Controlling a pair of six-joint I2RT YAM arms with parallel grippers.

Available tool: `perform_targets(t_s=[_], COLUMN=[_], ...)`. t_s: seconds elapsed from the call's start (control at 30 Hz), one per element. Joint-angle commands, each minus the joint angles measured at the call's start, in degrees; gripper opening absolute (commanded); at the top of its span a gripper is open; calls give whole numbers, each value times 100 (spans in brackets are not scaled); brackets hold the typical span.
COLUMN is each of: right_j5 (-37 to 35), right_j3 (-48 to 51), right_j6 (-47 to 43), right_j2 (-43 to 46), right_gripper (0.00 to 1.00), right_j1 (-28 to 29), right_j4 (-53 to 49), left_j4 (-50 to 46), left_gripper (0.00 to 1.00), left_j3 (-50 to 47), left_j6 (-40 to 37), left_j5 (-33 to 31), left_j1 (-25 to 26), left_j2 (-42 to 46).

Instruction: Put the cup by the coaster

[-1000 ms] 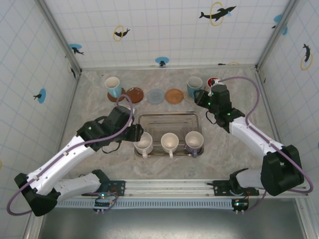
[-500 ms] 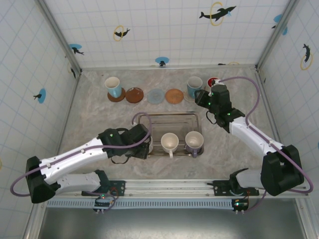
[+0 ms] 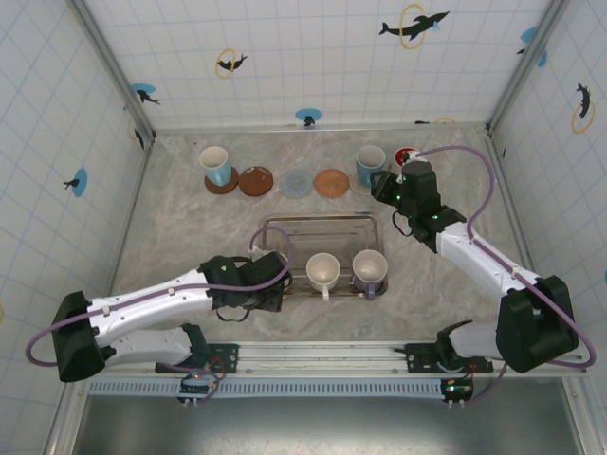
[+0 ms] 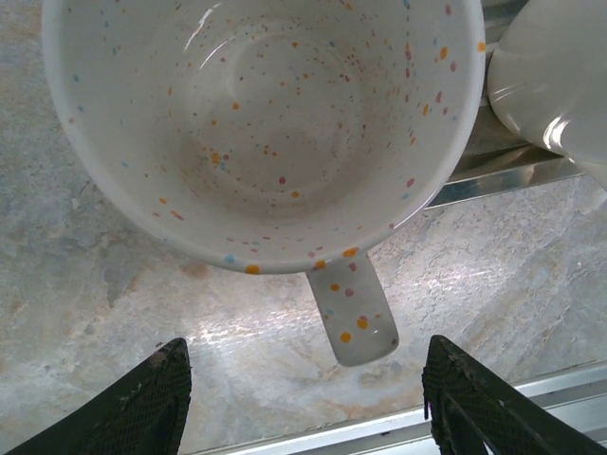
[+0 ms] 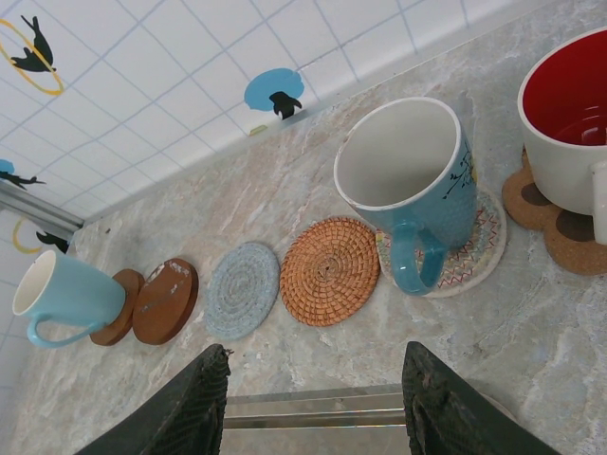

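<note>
A white cup with coloured speckles stands upright at the left end of the tray, its handle pointing at the camera. My left gripper is open, and the handle's end lies just ahead of the gap between the black fingertips without touching them. From above, the left gripper covers that cup. Three bare coasters lie in the back row: brown wood, grey-blue and orange woven. My right gripper hangs open and holds nothing, over the tray's far rim.
The steel tray also holds a white cup and a purple-based cup. A blue cup sits on a coaster at the back left, another blue cup on a patterned coaster, a red-lined cup on cork.
My left arm has swung back toward the near edge, and its gripper has come down over the speckled cup at the tray's left end. The right arm has not moved.
</note>
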State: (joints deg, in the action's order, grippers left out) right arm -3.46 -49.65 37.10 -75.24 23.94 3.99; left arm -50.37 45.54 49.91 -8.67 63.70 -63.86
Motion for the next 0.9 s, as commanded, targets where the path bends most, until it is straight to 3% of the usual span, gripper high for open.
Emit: perform_targets(t_s=[0.0,0.87], right_j5=[-67,43], right_j3=[-7,-8], right_j6=[-8,34], right_j2=[-87,-174], right_gripper=[51,51], right_j1=[-21,-19], right_j4=[52,162], left_j4=[322,632], left_gripper=[65,58], left_j3=[-131,-326], left_j6=[221,464], left_j5=[-118,-653], left_j1=[37,95], left_j2=[38,-489])
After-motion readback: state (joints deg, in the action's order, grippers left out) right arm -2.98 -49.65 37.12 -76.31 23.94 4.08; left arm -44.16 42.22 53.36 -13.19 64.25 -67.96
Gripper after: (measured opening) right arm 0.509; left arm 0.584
